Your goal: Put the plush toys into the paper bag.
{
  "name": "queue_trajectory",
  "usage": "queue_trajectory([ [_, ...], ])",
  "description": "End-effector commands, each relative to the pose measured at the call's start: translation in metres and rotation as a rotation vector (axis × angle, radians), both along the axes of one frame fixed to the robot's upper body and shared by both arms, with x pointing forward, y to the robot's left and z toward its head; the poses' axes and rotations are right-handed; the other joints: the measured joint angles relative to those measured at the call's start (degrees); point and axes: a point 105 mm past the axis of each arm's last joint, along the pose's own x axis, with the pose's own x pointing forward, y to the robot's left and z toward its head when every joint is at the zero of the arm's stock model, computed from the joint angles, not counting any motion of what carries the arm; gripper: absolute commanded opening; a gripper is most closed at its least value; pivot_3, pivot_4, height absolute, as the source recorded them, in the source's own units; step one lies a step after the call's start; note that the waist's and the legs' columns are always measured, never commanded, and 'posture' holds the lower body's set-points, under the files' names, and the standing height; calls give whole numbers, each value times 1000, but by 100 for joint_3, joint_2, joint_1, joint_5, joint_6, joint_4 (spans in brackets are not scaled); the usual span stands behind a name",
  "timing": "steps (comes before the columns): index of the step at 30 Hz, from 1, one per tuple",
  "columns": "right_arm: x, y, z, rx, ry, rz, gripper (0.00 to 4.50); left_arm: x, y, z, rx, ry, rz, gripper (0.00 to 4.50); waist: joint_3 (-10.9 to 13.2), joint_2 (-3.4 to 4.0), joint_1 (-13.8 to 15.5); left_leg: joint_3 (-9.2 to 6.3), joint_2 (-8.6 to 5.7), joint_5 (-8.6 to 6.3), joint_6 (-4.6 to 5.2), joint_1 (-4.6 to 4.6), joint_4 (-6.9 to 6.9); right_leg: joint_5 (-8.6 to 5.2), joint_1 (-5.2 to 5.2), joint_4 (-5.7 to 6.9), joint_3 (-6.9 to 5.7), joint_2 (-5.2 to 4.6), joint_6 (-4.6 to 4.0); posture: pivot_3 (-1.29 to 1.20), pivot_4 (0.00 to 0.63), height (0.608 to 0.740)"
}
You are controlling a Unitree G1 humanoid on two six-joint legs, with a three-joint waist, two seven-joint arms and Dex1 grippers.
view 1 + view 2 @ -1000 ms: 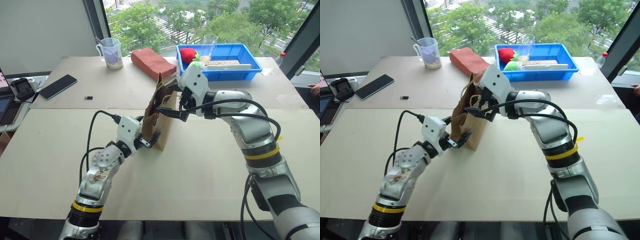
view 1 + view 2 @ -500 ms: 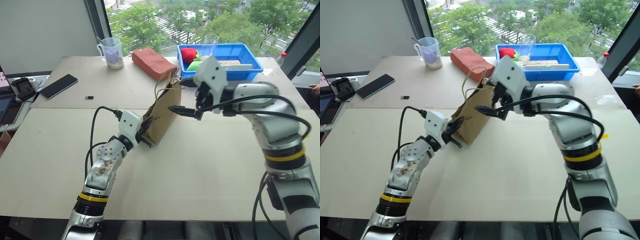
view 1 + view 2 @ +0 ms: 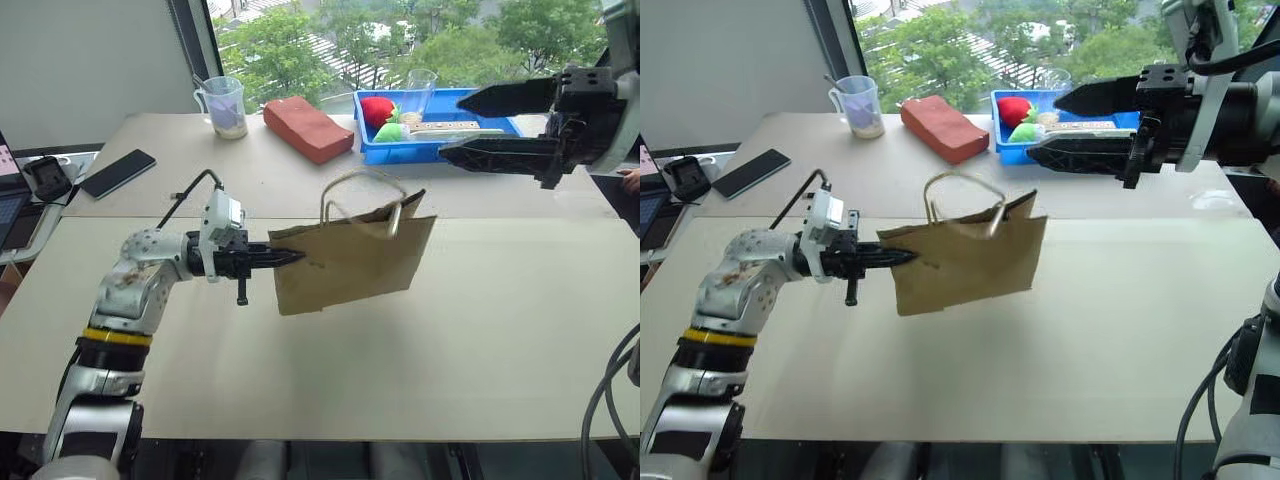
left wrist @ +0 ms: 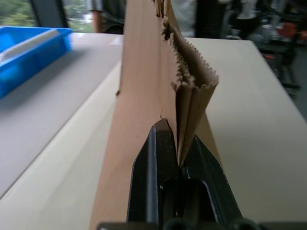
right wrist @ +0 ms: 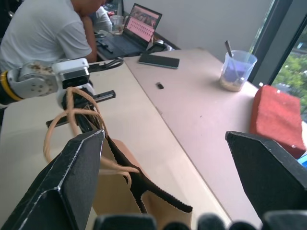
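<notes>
The brown paper bag [image 3: 350,258] hangs flat in the air above the table, its two cord handles [image 3: 362,195] looping up from the top. My left gripper [image 3: 285,258] points level to the right and is shut on the bag's left edge. In the left wrist view its black fingers [image 4: 158,158] pinch the folded paper [image 4: 144,91]. My right gripper [image 3: 455,127] is open, raised at the back right, apart from the bag and in front of the blue bin. The plush toys are in view.
A blue bin [image 3: 395,152] at the back holds a red round plush [image 3: 375,108] and a green plush [image 3: 388,130]. A reddish block [image 3: 305,127], a measuring cup [image 3: 225,105] and a phone [image 3: 115,172] lie on the far table. A person [image 5: 43,33] sits by a laptop [image 5: 144,21].
My left gripper shut on the bag's edge and lifted it off the table, turning level. My right gripper left the bag's top and drew up and to the right.
</notes>
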Motion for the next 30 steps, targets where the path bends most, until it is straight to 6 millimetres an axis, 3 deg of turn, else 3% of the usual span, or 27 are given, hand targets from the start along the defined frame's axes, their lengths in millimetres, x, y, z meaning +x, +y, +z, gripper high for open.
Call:
queue_trajectory([
  [1, -1, 5, -3, -17, -41, 29, 4500, 13, -6, -14, 40, -27, -49, 30, 0, 0, -6, 0, 0, 0, 0, -2, 0, 0, -6, 2, 0, 0, 0, 0, 150, 740],
  [4, -1, 11, -15, -27, -32, 36, 4500, 23, -9, -27, 64, -25, -67, 840, -1, -2, -20, -3, 0, -1, 1, -7, 0, 0, -6, 21, -3, 0, 0, 0, 150, 740],
  [7, -3, 12, -18, -26, -31, 34, 4500, 26, -2, -23, 74, -40, -66, 2277, 0, -1, -54, -2, -2, -1, 2, -25, 2, 1, -25, 20, -2, -2, 0, 0, 150, 740],
  [11, -3, 7, -31, -44, -24, 4, 4500, 27, 22, -9, 100, -61, 5, 4159, 0, -2, -56, -8, 1, -8, 14, -23, 1, 0, -26, 22, -10, -2, 0, 0, 150, 740],
  [12, -4, 5, -33, -47, -21, -5, 4500, 24, 30, -6, 112, -54, 28, 4429, 0, -2, -57, -7, 0, -10, 17, -23, 1, 0, -26, 22, -8, -2, 1, 0, 150, 740],
  [15, -6, -7, -36, -62, -19, -41, 4500, 10, 46, 10, 136, -43, 116, 4429, 2, 2, -57, -6, 0, -11, 18, -20, 1, 0, -25, 26, -4, -2, 1, 0, 150, 740],
  [18, -9, -24, -40, -92, -19, -94, 4500, 0, 56, 39, 134, -77, 264, 4429, 4, -1, 1, -8, 2, -12, 20, -21, 1, -1, -23, 28, -5, -2, 2, 0, 150, 740],
  [22, -10, -48, -54, -158, 8, -156, 4500, -3, 70, 67, 141, -129, 436, 4429, 5, -3, 58, -11, 3, -11, 19, -20, 2, -2, -10, 18, -9, -3, 4, 0, 150, 740],
  [30, 1, -74, -77, -170, 28, -240, 4500, -3, 81, 76, 135, -163, 521, 4429, 6, -3, -5, 6, 4, -6, 10, -2, 2, -3, -14, 11, 0, -2, 4, 0, 150, 740],
])
